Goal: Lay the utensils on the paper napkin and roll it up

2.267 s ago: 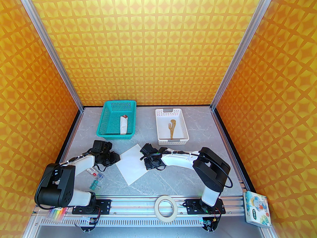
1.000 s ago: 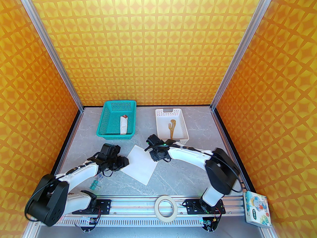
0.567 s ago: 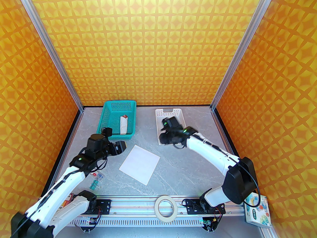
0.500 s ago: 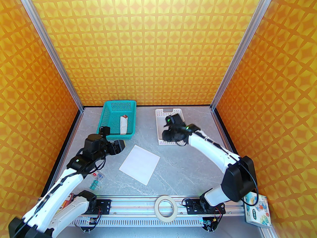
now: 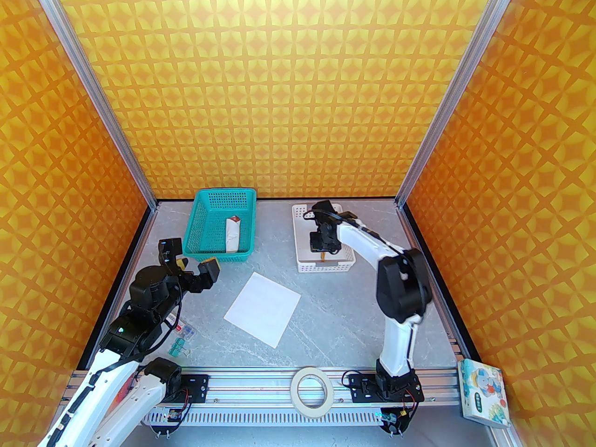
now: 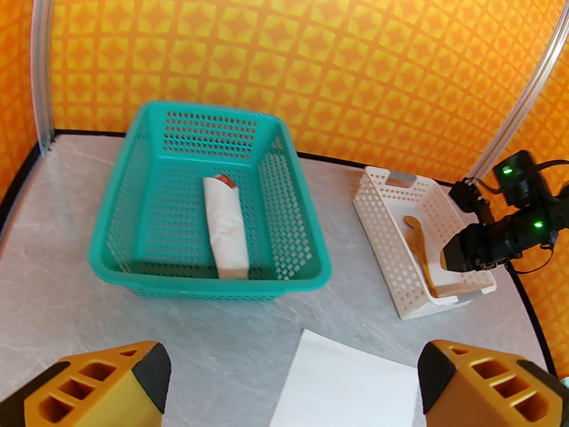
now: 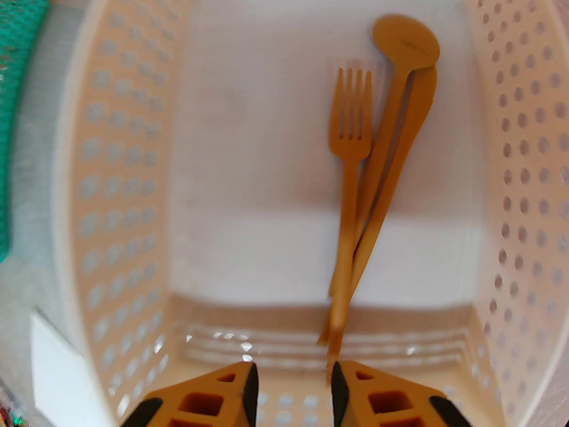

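Fingers point(image 6: 146, 372) of L gripper point(image 6: 293, 376) spread wide, empty, near flat paper napkin point(image 5: 262, 306). R gripper point(image 7: 291, 372) narrowly parted at handle tips of utensils point(image 7: 355, 185) in white basket point(image 7: 111, 171), maybe touching; teal basket point(image 5: 200, 231) w/ roll point(image 5: 232, 238) alongside.

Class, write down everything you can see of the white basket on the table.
The white basket is a rectangular plastic tray with a smooth floor and walls pierced by rows of round holes; a slot handle is cut in its far end. It stands upright on the grey table, right of the teal basket and apart from it. Tan utensils lie lengthwise on its floor, right of centre. The right hand hangs over its near end, fingers slightly apart.
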